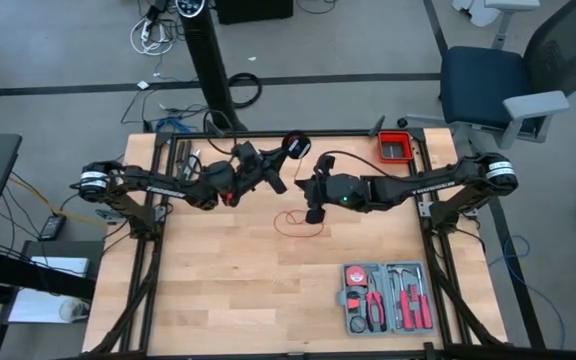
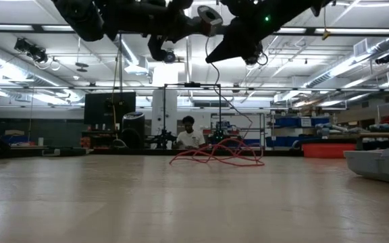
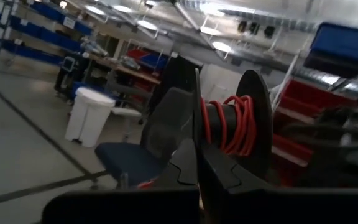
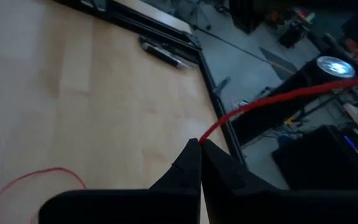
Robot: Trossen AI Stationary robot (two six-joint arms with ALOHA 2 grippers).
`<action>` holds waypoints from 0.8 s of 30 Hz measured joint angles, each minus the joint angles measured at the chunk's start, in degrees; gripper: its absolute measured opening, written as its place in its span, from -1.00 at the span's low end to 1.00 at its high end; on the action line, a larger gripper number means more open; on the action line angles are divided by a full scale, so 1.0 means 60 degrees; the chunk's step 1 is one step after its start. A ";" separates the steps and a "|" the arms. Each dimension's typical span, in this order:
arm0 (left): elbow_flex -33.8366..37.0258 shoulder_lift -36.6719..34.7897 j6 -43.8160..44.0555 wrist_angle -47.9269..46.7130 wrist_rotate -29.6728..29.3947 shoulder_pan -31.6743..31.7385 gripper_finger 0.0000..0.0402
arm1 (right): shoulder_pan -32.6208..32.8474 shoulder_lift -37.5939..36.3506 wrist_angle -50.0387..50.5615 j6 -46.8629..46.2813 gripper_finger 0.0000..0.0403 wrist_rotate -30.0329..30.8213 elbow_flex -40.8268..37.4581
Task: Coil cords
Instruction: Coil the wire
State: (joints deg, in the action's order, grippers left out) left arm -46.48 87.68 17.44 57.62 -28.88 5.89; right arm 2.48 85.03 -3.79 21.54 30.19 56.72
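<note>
The left pincer point(image 3: 197, 163) is closed on a black spool point(image 3: 229, 127) wound with red cord point(image 4: 260, 102). The right pincer point(image 4: 201, 149) pinches that cord shut, with loose loops on the tabletop point(image 1: 218, 270) just beneath it.

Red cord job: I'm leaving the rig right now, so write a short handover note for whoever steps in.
Left gripper: shut on the black spool, held above the table's far middle.
Right gripper: shut on the red cord, raised beside the spool.
Done: several turns of cord are wound on the spool.
Left: a loose tangle of cord lies on the table below the grippers and needs winding on.
The grey tool case sits at the near right, untouched.
</note>
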 joint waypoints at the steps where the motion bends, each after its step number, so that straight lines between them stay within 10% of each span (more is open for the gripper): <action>1: -0.0002 0.0000 0.0105 -0.0202 -0.0055 0.0000 -1.00 | 0.0000 0.0004 0.0258 0.0004 -1.00 -0.0140 0.0177; 24: -0.0004 -0.0004 0.0369 -0.1584 -0.0236 0.0146 -1.00 | -0.0531 0.0035 0.2791 -0.0667 -1.00 -0.2406 0.1830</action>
State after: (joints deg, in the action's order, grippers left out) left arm -46.50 87.66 19.66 48.11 -30.30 6.76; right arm -0.70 85.24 12.96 17.54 15.75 67.70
